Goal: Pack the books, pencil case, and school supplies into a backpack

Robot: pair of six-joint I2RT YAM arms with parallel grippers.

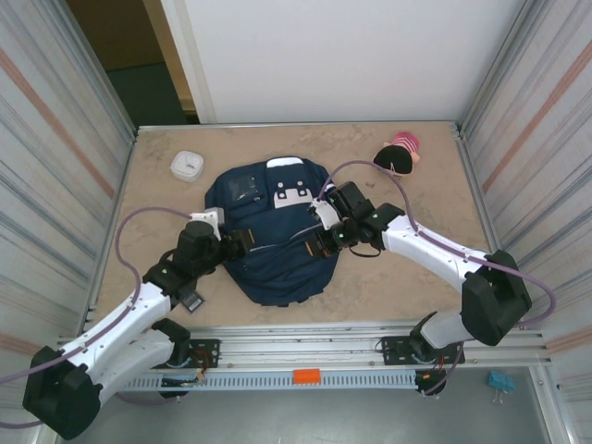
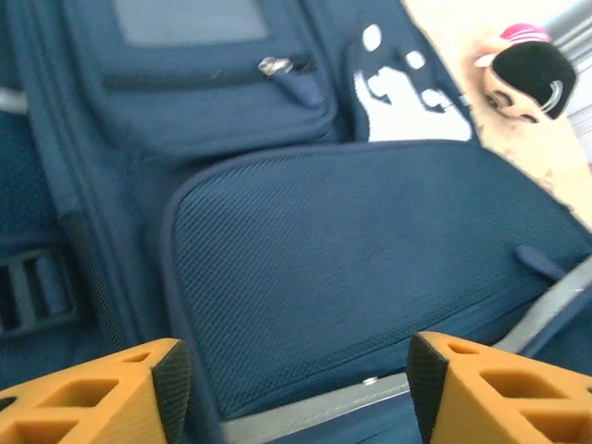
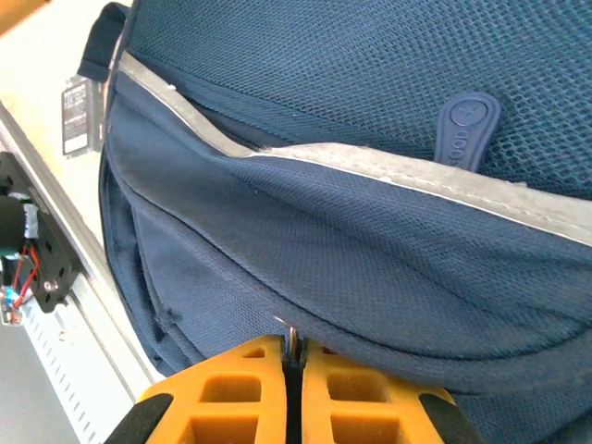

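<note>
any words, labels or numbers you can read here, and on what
None can be read for sure.
Rubber zip pull: raised marks, too blurred to read.
Black rectangle: pale print, too small to read.
White patch on the backpack: shapes only, no letters.

Table [image 1: 407, 277] bears backpack [image 1: 277, 268], white box [image 1: 188, 166], pink-black toy [image 1: 398, 154].

The backpack [image 1: 273, 273] lay on the table [image 1: 370, 289] beneath the left end effector [image 1: 240, 243] and right end effector [image 1: 320, 242]. A small box [image 1: 188, 166] lay beyond the left one, and a small toy [image 1: 400, 154] beyond the right.
</note>
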